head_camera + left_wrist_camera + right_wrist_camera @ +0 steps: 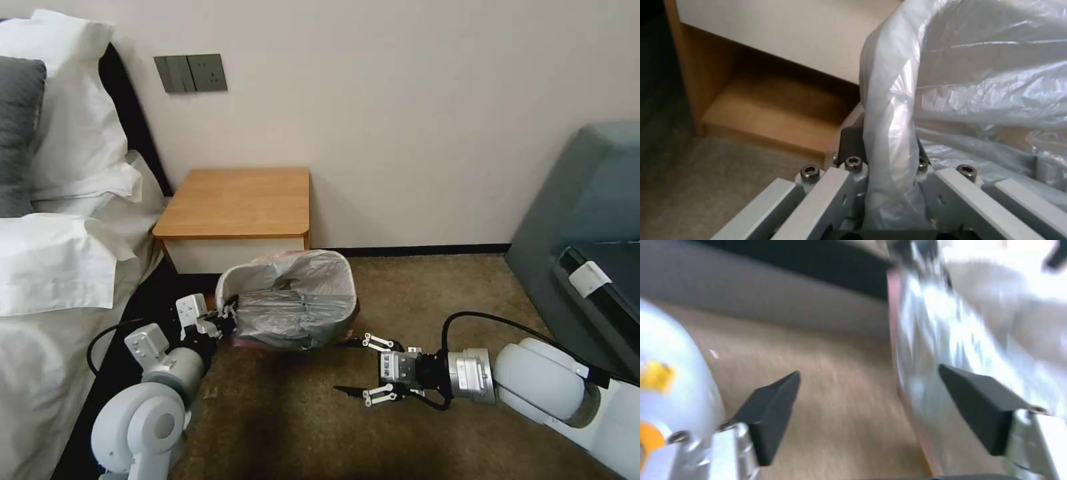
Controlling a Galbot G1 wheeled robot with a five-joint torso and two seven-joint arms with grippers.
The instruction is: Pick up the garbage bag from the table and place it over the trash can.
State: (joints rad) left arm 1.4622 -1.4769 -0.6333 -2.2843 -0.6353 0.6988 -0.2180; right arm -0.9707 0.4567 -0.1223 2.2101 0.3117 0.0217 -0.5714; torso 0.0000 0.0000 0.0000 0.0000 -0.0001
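Observation:
The garbage bag [300, 300], grey, crinkly and pink-rimmed, is draped over the trash can on the carpet in front of the table [233, 200]. It covers the can almost wholly; a beige piece of the trash can [849, 116] shows beside my left fingers. My left gripper [227, 320] is at the can's left edge, shut on a fold of the garbage bag [893, 100]. To the right of the can, low over the carpet, my right gripper [343, 367] is open and holds nothing. Its fingertips point at the bag's pink-rimmed side [925, 340].
A bed with white pillows [53, 220] runs along the left, close to my left arm. A grey upholstered seat [587, 220] stands at the right. The wall is behind the table, whose lower shelf [773, 110] is open. Brown carpet [413, 293] lies between the can and the seat.

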